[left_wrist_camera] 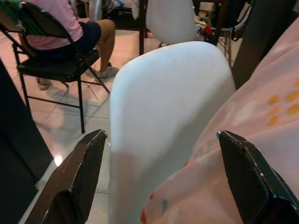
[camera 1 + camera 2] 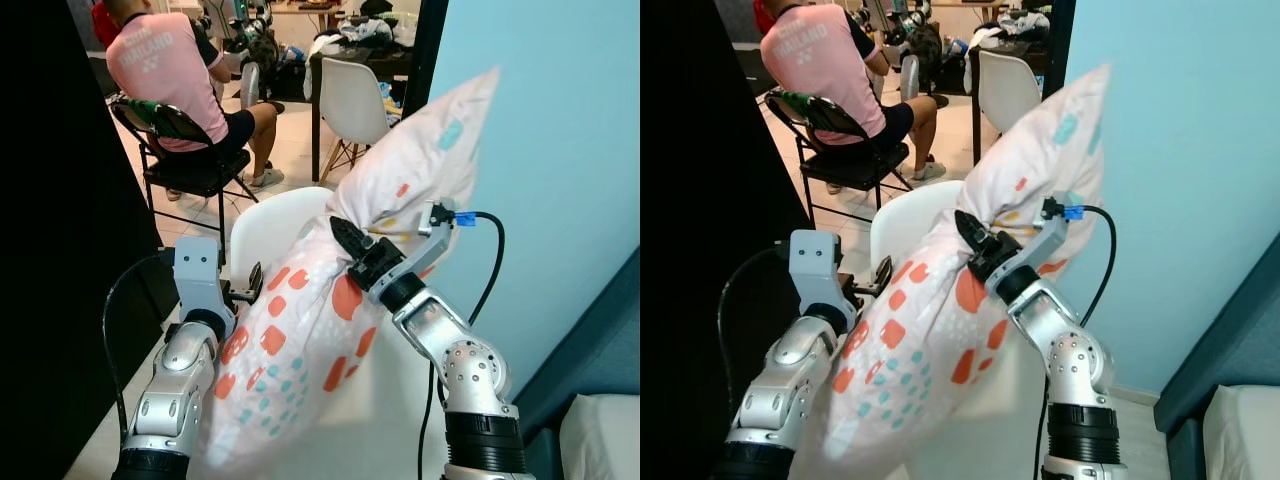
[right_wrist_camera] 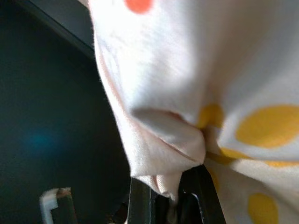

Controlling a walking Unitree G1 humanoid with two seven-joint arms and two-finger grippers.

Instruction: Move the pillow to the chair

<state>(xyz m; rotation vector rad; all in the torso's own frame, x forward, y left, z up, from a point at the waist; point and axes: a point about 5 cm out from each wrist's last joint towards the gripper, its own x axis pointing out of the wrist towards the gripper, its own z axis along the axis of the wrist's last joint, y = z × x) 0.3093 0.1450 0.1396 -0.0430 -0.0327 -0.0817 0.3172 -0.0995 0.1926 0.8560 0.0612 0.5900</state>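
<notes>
Soft spotted cloth bunches in my right gripper (image 2: 345, 240), pinched tight at centre frame; the pillow (image 2: 300, 340) hangs over the white chair (image 2: 262, 230) below. My left gripper (image 1: 159, 177) stands wide apart beside it. I should lower gently, then let go.

A pale tiled floor (image 2: 290, 140) carries a white chair (image 2: 268, 232) just ahead, its curved back upright. The spotted pillow (image 2: 310, 330) hangs from my right gripper in front of that back. Farther off on the same floor stand a black folding chair (image 2: 185, 165), with a person seated, and another white chair (image 2: 352, 100).
</notes>
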